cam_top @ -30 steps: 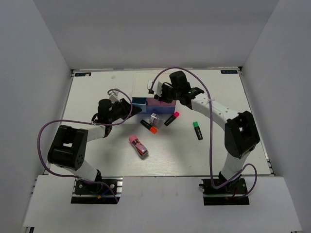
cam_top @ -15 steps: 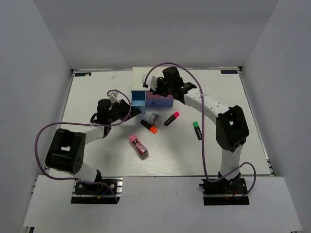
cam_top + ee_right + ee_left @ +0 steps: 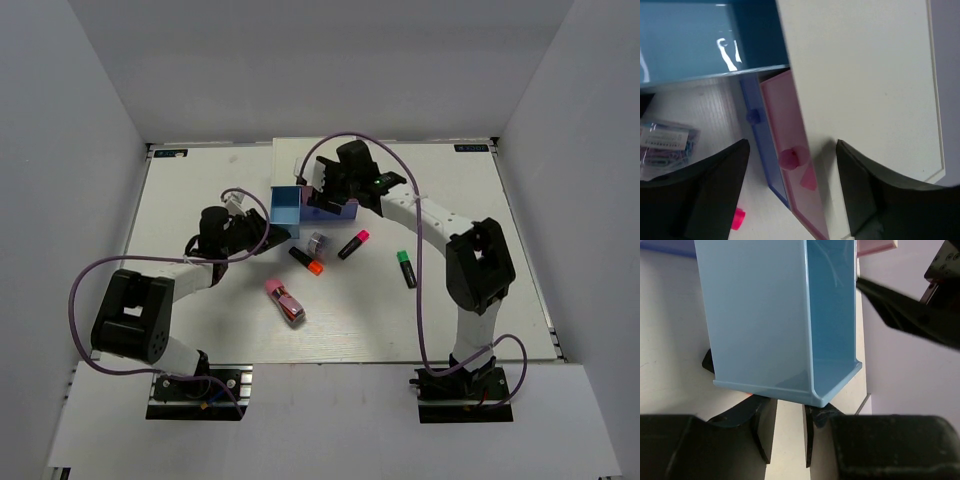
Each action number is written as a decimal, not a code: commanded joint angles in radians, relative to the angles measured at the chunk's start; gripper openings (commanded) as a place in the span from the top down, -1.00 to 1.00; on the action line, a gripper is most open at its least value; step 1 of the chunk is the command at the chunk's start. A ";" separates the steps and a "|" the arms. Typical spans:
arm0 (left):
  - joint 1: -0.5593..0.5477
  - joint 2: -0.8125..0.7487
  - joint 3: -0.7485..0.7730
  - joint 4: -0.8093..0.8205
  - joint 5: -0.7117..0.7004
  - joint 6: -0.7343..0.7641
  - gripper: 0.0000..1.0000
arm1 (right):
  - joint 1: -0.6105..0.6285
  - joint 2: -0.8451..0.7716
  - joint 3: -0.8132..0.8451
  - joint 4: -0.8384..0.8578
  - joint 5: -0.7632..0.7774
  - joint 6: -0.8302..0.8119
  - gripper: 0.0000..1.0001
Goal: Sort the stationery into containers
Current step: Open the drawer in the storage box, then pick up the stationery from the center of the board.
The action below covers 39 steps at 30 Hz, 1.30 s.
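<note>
Two grippers were at the white cabinet (image 3: 292,162) at the far middle of the table (image 3: 200,320). On the left, the left gripper (image 3: 786,412) had its fingers close together, with only a narrow gap, at the front end of the pulled-out blue drawer (image 3: 755,315). The drawer hid whether they pinched anything.

Loose on the table nearer the arms lay the pink stapler-like piece (image 3: 285,300), then the orange-capped marker (image 3: 306,260) and the silver-purple block (image 3: 318,243) (it looked like a packet of paper clips).

Further right, the right gripper (image 3: 792,144) stood wide and empty. The knob (image 3: 788,158) of the pink drawer (image 3: 777,115) sat between its fingers, touching neither. The pink-capped marker (image 3: 353,244) and the green-capped marker (image 3: 405,268) lay rightmost, apart from both grippers.
</note>
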 commanded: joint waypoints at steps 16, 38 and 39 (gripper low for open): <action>-0.018 0.072 0.119 -0.096 0.067 0.013 0.07 | -0.004 -0.307 -0.176 0.030 -0.201 0.056 -0.57; 0.002 -0.246 -0.051 -0.368 0.028 0.103 -0.47 | -0.007 -0.422 -0.446 -0.167 -0.432 -0.299 -0.53; 0.002 -0.267 -0.062 -0.383 0.028 0.112 -0.47 | -0.006 -0.413 -0.447 -0.168 -0.427 -0.321 -0.53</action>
